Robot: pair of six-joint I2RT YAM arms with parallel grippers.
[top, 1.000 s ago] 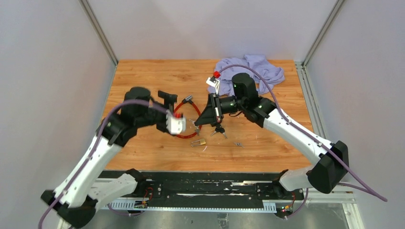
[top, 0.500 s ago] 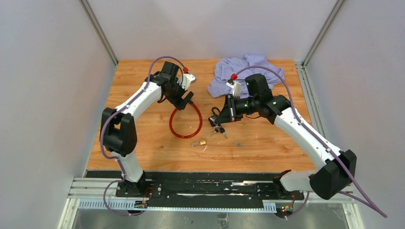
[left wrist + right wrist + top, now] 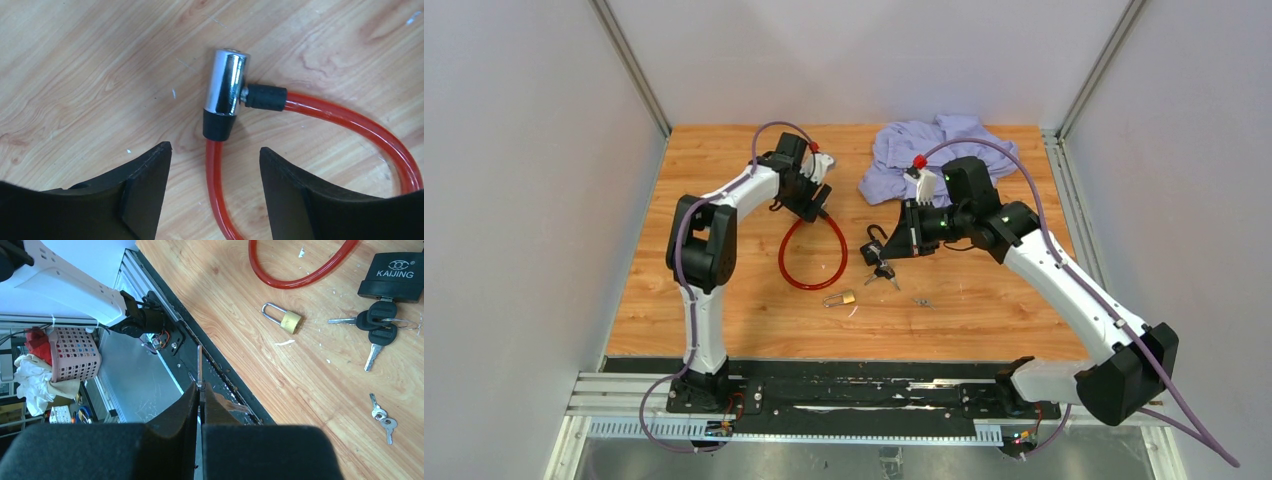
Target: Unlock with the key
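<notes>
the left gripper [image 3: 215,150] hangs low over the desk [image 3: 724,300] with its fingers spread, gripping nothing. the chrome head [image 3: 226,85] of the red cable lock [image 3: 350,125] lies just ahead of the fingertips, roughly centred on the gap. one run of the red cable passes from the head back through that gap, touching neither finger in the wrist view; the other run leaves the side of the head and curves off past the outer edge of one finger. the right gripper [image 3: 200,390] is pressed together, pinching a key [image 3: 199,365] that is seen edge-on as a thin metal blade sticking out beyond the fingertips. this gripper is held above the desk, not touching it. ahead of it and off to one side in its wrist view lies a black padlock [image 3: 395,275] with a bunch of keys [image 3: 375,322] at its lower edge. a small brass padlock [image 3: 285,319] lies nearer the gripper's line. a pair of small keys [image 3: 382,417] lies apart from both locks, further back towards the gripper. a crumpled purple cloth [image 3: 944,145] sits on the far side of the right gripper.
</notes>
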